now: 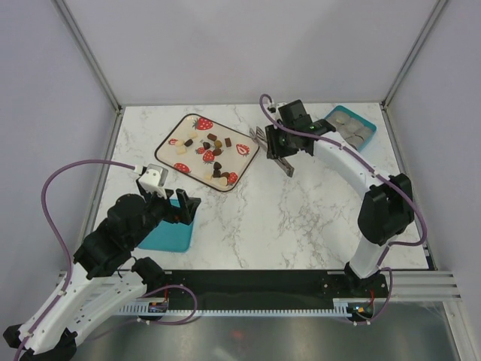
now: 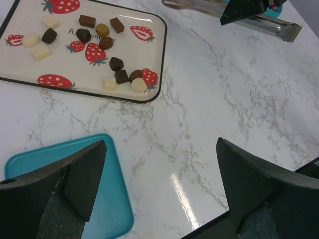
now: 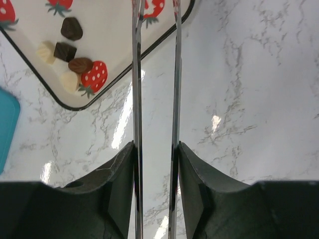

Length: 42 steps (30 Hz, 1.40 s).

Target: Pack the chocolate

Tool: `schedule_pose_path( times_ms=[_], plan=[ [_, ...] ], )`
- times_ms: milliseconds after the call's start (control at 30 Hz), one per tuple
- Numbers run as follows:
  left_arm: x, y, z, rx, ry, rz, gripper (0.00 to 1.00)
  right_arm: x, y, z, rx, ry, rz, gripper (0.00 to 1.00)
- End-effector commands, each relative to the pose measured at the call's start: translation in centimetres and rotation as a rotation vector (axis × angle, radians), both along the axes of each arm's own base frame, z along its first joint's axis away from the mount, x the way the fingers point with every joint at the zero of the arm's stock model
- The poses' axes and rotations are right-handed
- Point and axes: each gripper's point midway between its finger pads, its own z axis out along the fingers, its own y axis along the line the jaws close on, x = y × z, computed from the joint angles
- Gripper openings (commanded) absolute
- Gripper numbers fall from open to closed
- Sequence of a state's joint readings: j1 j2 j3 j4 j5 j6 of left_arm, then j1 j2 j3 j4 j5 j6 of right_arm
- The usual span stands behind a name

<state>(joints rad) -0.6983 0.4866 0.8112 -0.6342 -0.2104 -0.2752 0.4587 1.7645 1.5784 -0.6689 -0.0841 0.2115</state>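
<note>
From where I stand, the chocolate (image 2: 116, 63) all lies loose on the strawberry tray (image 2: 144, 52), dark, tan and cream pieces scattered among the printed berries. None has yet gone to the teal box (image 1: 355, 114), which sits well apart from the tray, beyond the right arm.

The right claw (image 3: 156, 149) is clamped narrow around a pair of metal tongs (image 3: 137, 99), whose blades reach toward the tray edge nearest that box. The left claw (image 2: 160, 144) hangs spread wide with nothing in it, over the flat teal lid (image 2: 107, 199) on the near side of the tray.

My worry is the tongs. The blades are slim and slick, so they could twist or slide in the claw. A tiny rounded piece pinched off-centre could pop out and skitter off the tray across the worktop (image 2: 239, 109). Several pieces touch at the tray's near corner, so a grab there may nudge the neighbours.

The tong tips run out of the wrist view, so I cannot tell whether they hold anything. The grey hollows in the box are too small to read as filled or not. The left claw hides part of the lid.
</note>
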Motion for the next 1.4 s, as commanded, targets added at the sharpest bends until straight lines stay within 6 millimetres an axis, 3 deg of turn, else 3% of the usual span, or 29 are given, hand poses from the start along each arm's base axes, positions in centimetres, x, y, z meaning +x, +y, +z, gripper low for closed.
schedule_pose_path(
  times_ms=[0,467,700,1167,1367],
  plan=[
    [0.5,0.8,0.5,0.025,-0.044,0.032,1.00,-1.5,2.1,1.4,-0.006,-0.056,0.099,0.46],
    [0.4,0.8,0.5,0.025,-0.044,0.029,1.00,-3.6,7.0,-1.2,-0.124,-0.043,0.211,0.51],
    [0.3,0.9,0.6,0.018,-0.049,0.030,1.00,-7.4,10.1,-2.0,-0.147,-0.032,0.333,0.54],
    [0.3,0.8,0.6,0.018,-0.048,0.028,1.00,-9.4,9.9,-3.0,-0.203,-0.024,0.343,0.54],
    [0.3,0.8,0.6,0.019,-0.047,0.028,1.00,-10.5,10.8,-3.5,-0.181,0.002,0.381,0.54]
  ],
)
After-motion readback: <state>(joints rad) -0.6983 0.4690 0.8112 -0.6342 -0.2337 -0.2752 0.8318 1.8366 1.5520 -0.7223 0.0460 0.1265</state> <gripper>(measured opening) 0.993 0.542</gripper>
